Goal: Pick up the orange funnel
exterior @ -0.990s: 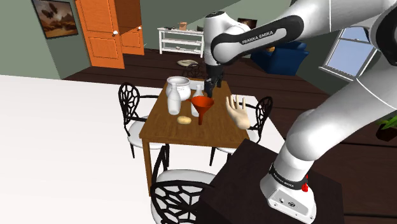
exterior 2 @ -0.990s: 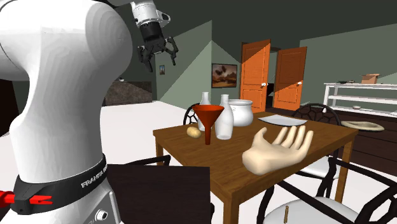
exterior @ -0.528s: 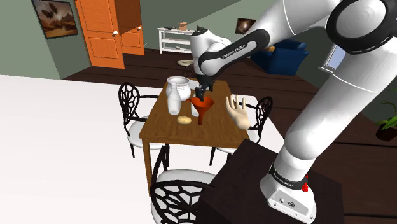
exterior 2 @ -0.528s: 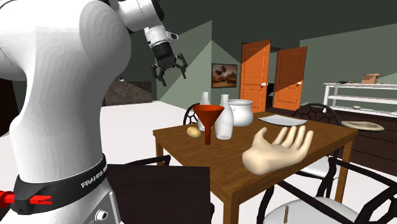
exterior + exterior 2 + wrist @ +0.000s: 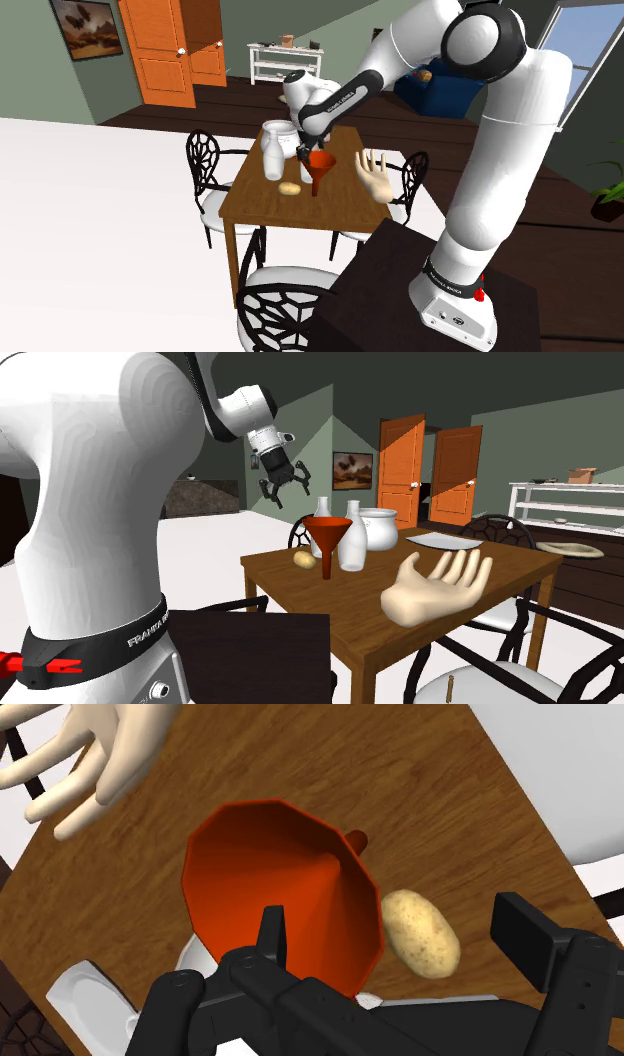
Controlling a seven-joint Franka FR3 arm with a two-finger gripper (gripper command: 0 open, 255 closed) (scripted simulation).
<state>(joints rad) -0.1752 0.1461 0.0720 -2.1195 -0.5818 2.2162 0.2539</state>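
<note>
Moved since the earlier frame: arm [image 5: 515, 130] swung down toward the table, bringing the fingers [image 5: 528, 936] from high up to just above the funnel [image 5: 265, 864]. Wooden tabletop [image 5: 258, 205] was flat and brown. Pale mannequin hand [image 5: 375, 176] lay on it, on the far side of the funnel from the potato [image 5: 420, 932]. Funnel was orange, a smooth faceted cone with a thin rim, standing upright on the tabletop, mouth up, spout down, long axis vertical. Its rim sat under one finger, off-centre in the gap, so I judged a sideways shift was needed before descending. Potato, small and speckled, sat just beside the funnel, nearer the gap's middle. Fingers were spread apart, gripping nothing.
</note>
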